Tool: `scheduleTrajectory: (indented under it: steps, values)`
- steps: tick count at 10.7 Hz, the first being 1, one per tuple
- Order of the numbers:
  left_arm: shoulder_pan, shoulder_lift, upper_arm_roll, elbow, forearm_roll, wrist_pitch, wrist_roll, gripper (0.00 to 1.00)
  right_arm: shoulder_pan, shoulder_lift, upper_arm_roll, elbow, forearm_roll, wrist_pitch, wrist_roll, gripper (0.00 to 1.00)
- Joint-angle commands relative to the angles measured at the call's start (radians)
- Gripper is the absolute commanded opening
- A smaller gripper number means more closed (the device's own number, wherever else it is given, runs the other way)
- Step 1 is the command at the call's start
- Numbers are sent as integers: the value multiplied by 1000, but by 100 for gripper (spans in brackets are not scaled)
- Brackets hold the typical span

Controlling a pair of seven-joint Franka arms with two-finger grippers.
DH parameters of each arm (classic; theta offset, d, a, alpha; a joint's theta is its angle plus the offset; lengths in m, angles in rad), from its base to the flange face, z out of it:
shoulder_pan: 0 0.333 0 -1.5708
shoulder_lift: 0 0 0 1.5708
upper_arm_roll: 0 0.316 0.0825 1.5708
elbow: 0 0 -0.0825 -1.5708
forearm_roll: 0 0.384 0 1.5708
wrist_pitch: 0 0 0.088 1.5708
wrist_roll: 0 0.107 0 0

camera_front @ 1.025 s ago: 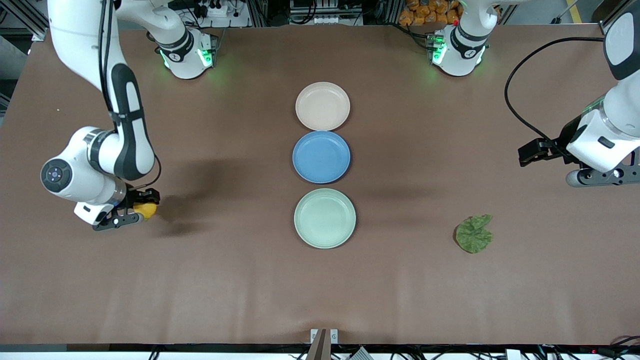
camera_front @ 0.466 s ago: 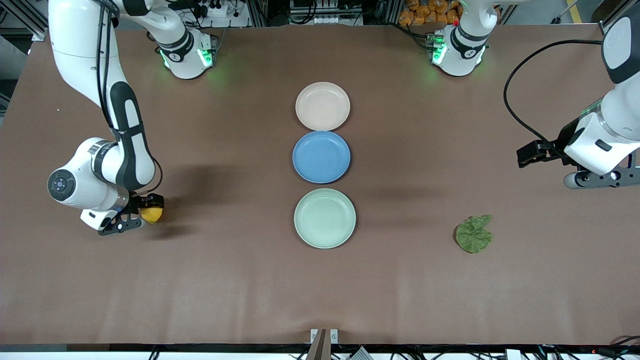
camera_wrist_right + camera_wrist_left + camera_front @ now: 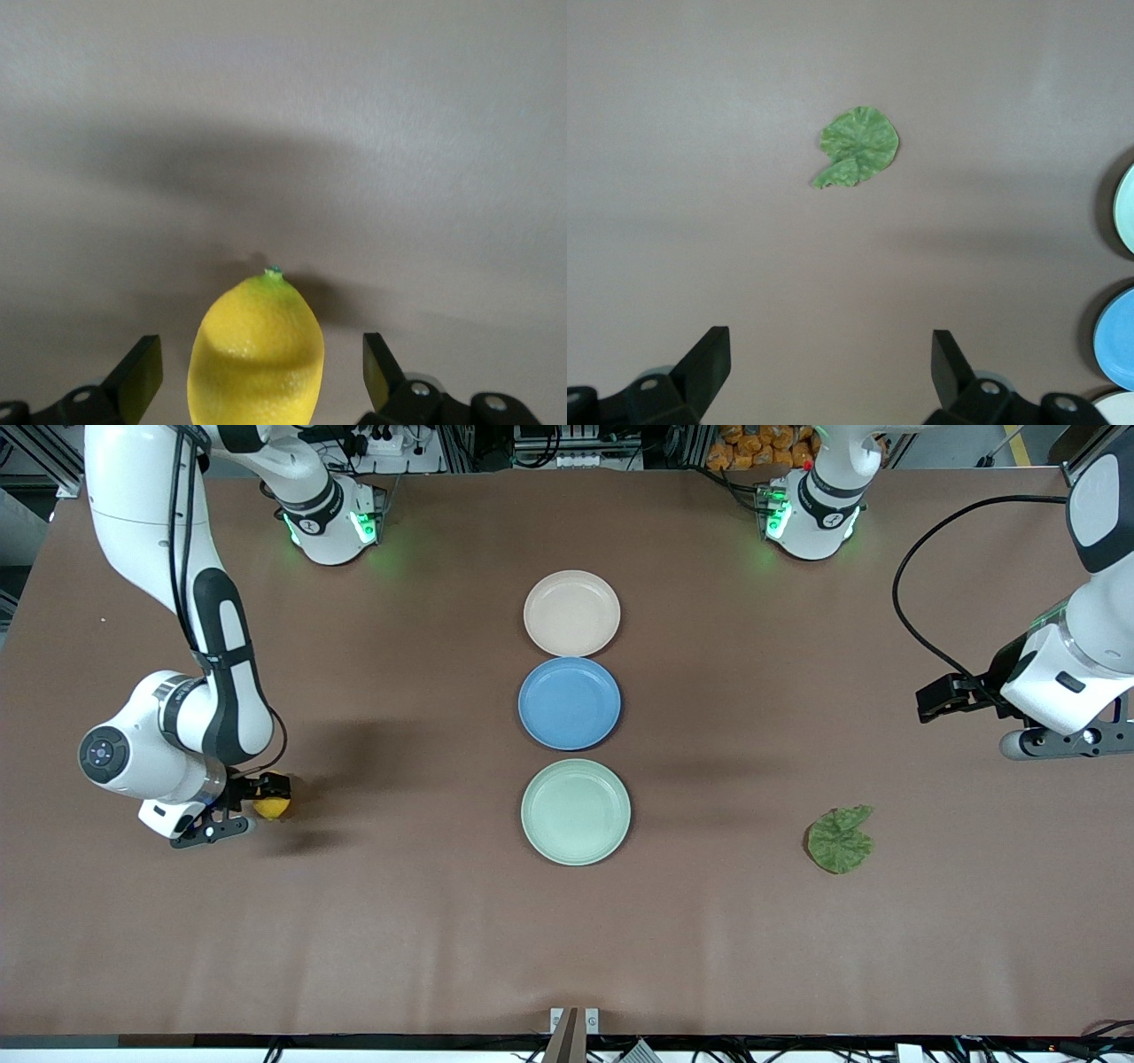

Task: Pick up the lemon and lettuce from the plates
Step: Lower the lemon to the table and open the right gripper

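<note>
The yellow lemon (image 3: 271,807) lies on the table toward the right arm's end, off the plates. My right gripper (image 3: 266,800) is low around it and open. In the right wrist view the lemon (image 3: 257,354) sits between the spread fingers (image 3: 142,372) with a gap on each side. The green lettuce (image 3: 840,839) lies flat on the table toward the left arm's end. My left gripper (image 3: 941,698) hangs open and empty over bare table; its wrist view shows the lettuce (image 3: 858,147) well ahead of it. The cream plate (image 3: 571,613) and mint plate (image 3: 576,811) hold nothing.
A blue plate (image 3: 570,703) sits between the cream and mint plates in a row along the table's middle. A black cable (image 3: 904,602) loops over the table by the left arm. Brown table cloth covers everything else.
My right gripper has opened and let go of the lemon, which now rests on the table. The right hand has shifted slightly. The left arm has barely moved.
</note>
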Motion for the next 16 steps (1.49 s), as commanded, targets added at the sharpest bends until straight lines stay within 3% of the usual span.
scheduleTrajectory:
  steps: [1, 6, 16]
  values:
    - [-1, -10, 2, 7, -7, 3, -2, 100, -12, -25, 4, 19, 20, -33, -40, 100]
    - [0, -19, 2, 64, 5, 3, -2, 100, -11, -42, 2, 20, 20, -41, -42, 100]
    - [5, -36, -4, 66, 3, -2, -2, 100, -5, -76, 0, 79, 8, -103, -42, 100]
